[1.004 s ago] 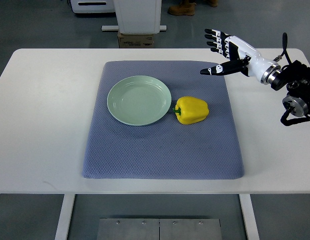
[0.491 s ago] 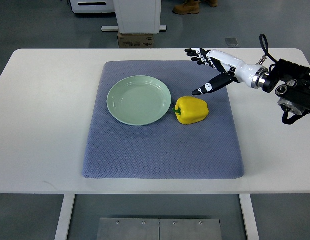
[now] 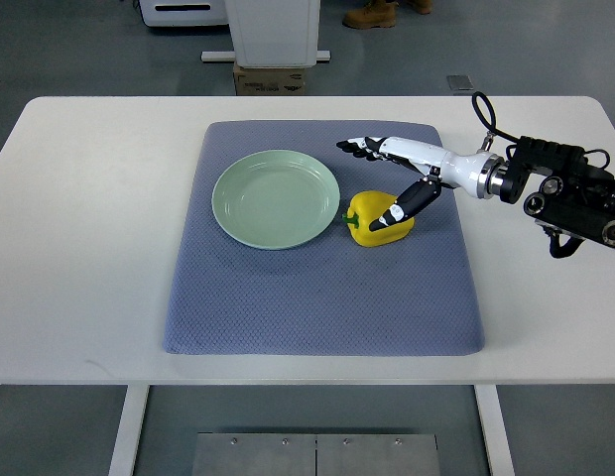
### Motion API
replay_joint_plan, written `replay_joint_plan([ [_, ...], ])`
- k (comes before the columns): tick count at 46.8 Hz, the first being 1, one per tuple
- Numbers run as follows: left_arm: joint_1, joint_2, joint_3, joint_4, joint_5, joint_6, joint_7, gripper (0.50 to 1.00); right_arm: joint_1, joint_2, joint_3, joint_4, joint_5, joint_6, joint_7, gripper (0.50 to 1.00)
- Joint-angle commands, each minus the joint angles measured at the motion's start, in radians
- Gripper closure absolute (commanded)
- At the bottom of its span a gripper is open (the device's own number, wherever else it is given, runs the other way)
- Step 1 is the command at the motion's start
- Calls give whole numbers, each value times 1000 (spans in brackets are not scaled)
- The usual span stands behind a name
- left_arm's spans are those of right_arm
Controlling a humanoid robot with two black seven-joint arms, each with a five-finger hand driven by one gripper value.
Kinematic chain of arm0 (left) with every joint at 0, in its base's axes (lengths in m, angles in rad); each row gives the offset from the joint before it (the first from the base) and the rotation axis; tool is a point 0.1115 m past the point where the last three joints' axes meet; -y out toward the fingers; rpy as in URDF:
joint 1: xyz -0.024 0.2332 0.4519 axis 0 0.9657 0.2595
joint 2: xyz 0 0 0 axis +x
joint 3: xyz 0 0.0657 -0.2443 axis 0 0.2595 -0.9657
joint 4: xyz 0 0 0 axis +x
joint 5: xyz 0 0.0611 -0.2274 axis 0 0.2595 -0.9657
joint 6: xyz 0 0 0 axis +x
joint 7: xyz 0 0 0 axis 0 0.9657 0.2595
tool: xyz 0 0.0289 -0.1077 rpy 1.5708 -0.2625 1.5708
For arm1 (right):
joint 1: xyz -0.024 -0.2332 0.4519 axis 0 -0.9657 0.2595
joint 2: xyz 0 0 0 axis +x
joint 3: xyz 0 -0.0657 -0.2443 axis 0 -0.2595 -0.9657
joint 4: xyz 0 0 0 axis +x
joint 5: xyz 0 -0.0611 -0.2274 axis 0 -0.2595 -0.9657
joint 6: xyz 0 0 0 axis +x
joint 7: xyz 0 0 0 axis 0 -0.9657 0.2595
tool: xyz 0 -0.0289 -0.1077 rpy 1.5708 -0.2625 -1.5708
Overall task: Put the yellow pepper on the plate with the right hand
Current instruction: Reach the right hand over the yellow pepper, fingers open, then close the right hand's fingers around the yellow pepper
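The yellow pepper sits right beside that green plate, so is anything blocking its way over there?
Nothing visible does. The yellow pepper lies just right of the plate, with only bare grey mat between them. The plate is empty, and the right hand is already at the pepper.

A robot lab or test room is showing here: a plain white tabletop (image 3: 99, 228) is standing on grey flooring (image 3: 69, 45), with white equipment (image 3: 273, 30) sitting behind it.

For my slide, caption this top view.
Right robot hand open over a yellow pepper beside an empty green plate on a grey mat.
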Motion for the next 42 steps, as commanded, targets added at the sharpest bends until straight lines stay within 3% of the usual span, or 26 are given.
replay_joint_plan([
  [1, 0, 0, 0, 0, 0, 0, 0, 500, 5, 3, -15, -2, -10, -3, 0, 517],
  [14, 0, 0, 0, 0, 0, 0, 0, 500, 1, 33, -58, -21, -62, -64, 1, 534],
  [21, 0, 0, 0, 1, 0, 0, 0, 500, 1, 56, -98, -33, -65, -110, 0, 567],
  [32, 0, 0, 0, 1, 0, 0, 0, 500, -6, 75, -114, -65, -69, -118, 0, 609],
  [42, 0, 0, 0, 0, 0, 0, 0, 500, -7, 81, -130, -111, -71, -118, 0, 615],
])
